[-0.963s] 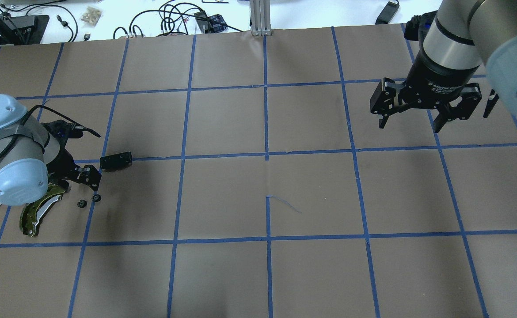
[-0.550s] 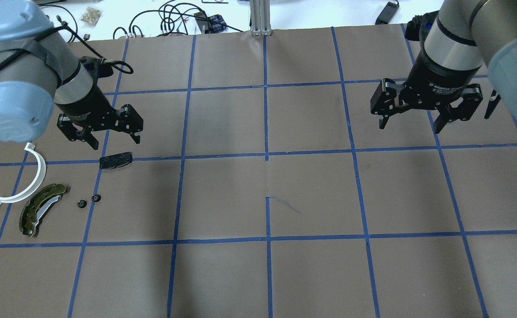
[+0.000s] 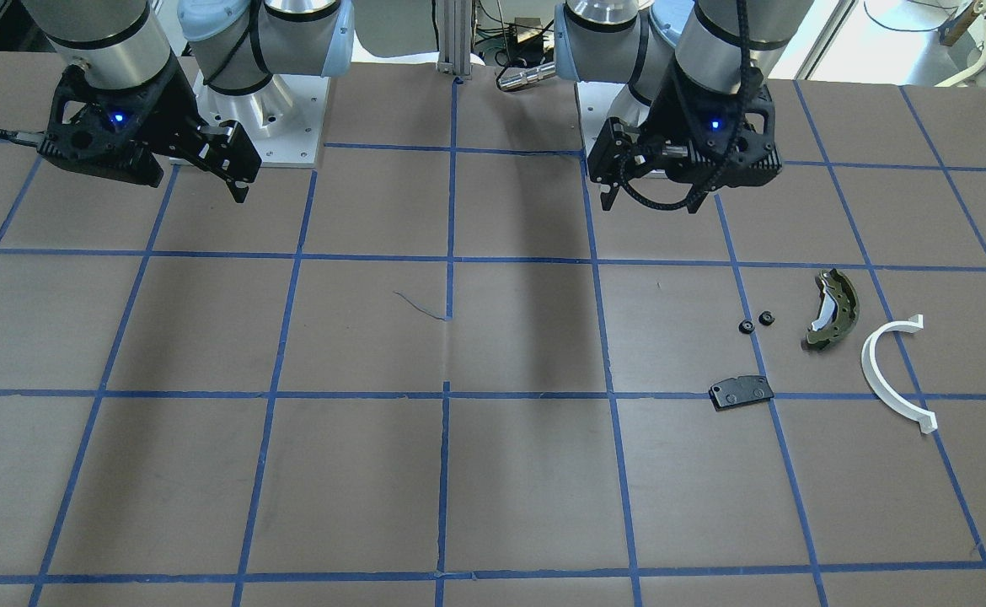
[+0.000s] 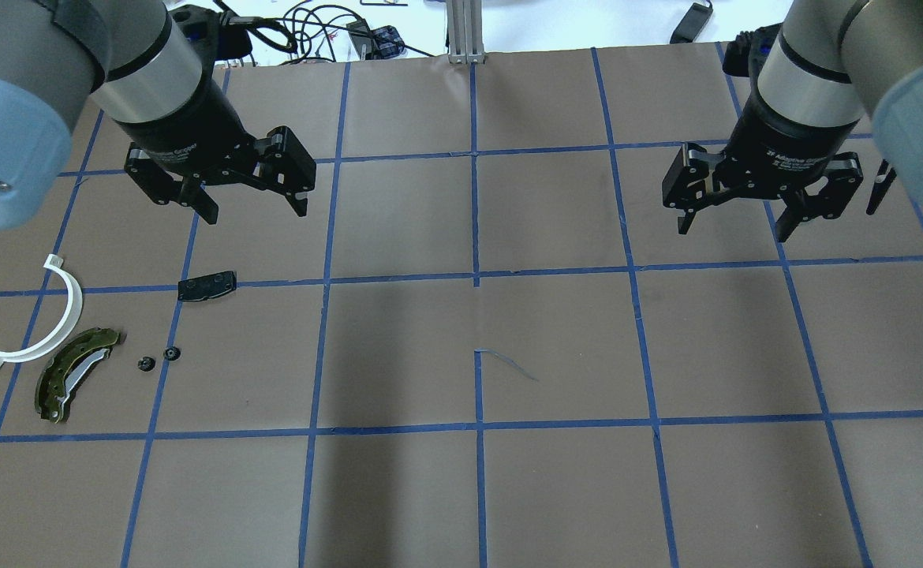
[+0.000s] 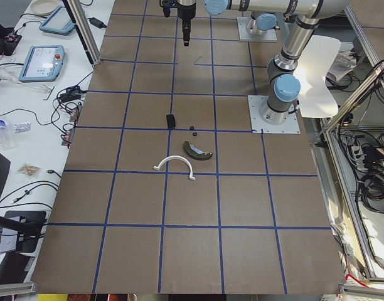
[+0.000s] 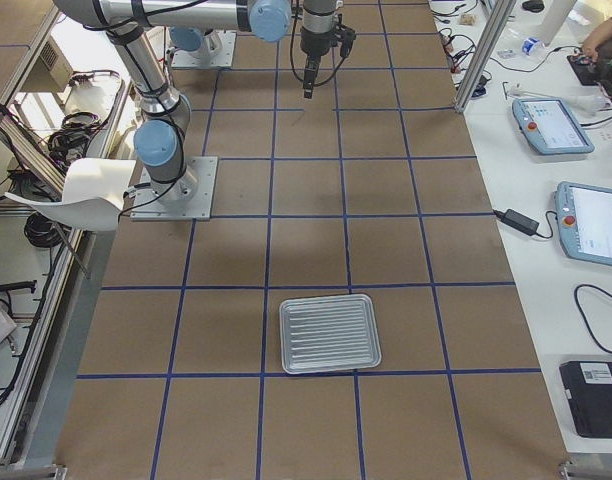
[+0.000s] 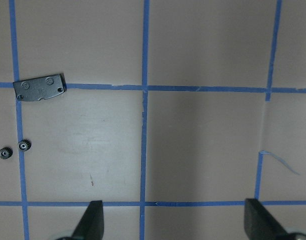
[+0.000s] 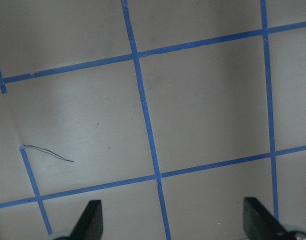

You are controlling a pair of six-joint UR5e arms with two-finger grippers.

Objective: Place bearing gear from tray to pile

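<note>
Two bearing gears (image 4: 171,354) lie beside the pile (image 4: 75,375) near the worktop's (image 4: 556,347) left edge, the tray (image 6: 329,333) looks bare, and the left gripper (image 4: 256,211) and right gripper (image 4: 731,229) hang raised, fingers spread and empty, so the task seems finished.

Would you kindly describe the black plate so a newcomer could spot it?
On the table, find the loose parts nearest the left gripper. The black plate lies on a blue tape line, apart from the green brake shoe, white arc and two small gears; it alone is rectangular.
</note>
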